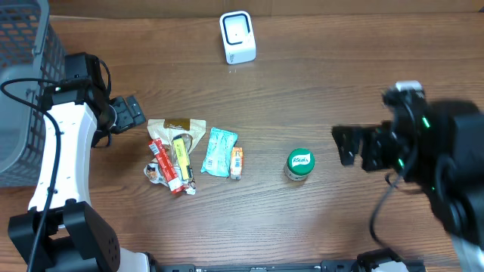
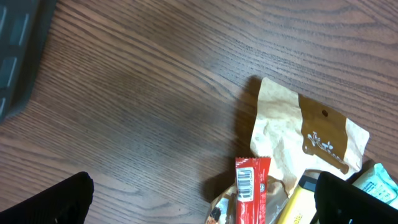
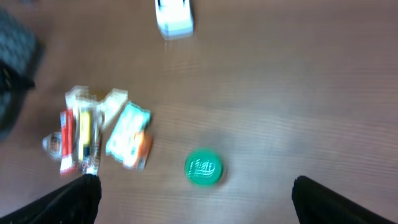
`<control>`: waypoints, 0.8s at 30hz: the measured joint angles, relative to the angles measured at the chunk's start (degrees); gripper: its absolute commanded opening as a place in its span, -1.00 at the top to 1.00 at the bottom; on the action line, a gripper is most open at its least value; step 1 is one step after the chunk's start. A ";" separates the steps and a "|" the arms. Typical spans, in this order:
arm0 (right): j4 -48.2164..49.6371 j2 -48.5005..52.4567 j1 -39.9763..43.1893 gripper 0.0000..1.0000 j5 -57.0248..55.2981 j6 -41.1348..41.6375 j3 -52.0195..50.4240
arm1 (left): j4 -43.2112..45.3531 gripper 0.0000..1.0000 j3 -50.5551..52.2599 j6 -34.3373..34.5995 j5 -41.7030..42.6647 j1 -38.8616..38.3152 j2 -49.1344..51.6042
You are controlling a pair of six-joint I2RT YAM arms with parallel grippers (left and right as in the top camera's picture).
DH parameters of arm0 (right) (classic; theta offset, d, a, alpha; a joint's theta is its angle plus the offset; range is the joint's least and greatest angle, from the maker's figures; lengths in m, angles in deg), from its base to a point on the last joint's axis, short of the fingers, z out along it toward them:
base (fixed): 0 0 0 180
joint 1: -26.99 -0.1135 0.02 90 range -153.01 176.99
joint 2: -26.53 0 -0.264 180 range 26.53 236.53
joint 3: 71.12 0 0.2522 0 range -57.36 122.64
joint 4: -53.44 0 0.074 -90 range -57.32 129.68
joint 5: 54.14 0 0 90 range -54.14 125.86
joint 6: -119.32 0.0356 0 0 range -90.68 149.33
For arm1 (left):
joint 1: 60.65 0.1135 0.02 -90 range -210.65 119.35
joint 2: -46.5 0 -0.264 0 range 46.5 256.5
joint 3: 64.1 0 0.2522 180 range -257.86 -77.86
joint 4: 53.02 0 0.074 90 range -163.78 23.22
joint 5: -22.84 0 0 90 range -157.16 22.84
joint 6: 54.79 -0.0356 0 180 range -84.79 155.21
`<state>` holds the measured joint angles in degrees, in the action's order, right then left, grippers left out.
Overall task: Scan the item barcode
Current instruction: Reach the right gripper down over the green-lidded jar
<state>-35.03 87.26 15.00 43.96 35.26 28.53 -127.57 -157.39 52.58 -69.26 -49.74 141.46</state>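
A white barcode scanner [image 1: 237, 36] stands at the back of the table. Left of centre lies a pile of snacks: a beige pouch [image 1: 178, 127], a red bar [image 1: 165, 162], a yellow bar [image 1: 181, 151] and a teal packet [image 1: 219, 151]. A green-lidded jar [image 1: 299, 164] stands alone to their right. My left gripper [image 1: 130, 113] hangs open just left of the pile; its view shows the red bar's barcode [image 2: 251, 186] between the fingertips [image 2: 56, 202]. My right gripper [image 1: 346, 145] is open to the right of the jar, with the green lid [image 3: 203, 168] centred in its blurred view.
A grey mesh basket [image 1: 23, 75] fills the far left edge. A small orange packet [image 1: 237, 162] lies against the teal one. In the right wrist view the scanner [image 3: 174, 17] sits at the top and the snack pile [image 3: 81, 130] at the left.
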 measured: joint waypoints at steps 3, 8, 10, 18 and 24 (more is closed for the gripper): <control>-1.57 6.86 0.00 -1.00 3.98 0.09 1.01 | -0.02 -1.00 0.00 0.00 0.00 0.00 0.00; -2.99 17.31 0.00 -0.88 10.64 0.63 1.01 | -0.04 -1.00 -0.02 0.00 0.00 0.00 0.00; -3.69 20.94 -0.02 -0.87 11.76 2.75 1.01 | -0.02 -1.00 -0.02 0.00 0.00 0.00 0.00; -5.20 28.70 -2.05 -0.96 4.90 16.24 -0.35 | -0.04 -1.00 -0.02 0.00 0.02 0.00 0.00; -2.36 28.85 -8.13 -1.00 -1.07 25.00 -6.84 | 0.02 -1.00 -0.02 0.00 0.00 0.00 0.00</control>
<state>-37.40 116.11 6.87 42.89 60.26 21.69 -127.55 -157.41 52.58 -69.26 -49.74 141.46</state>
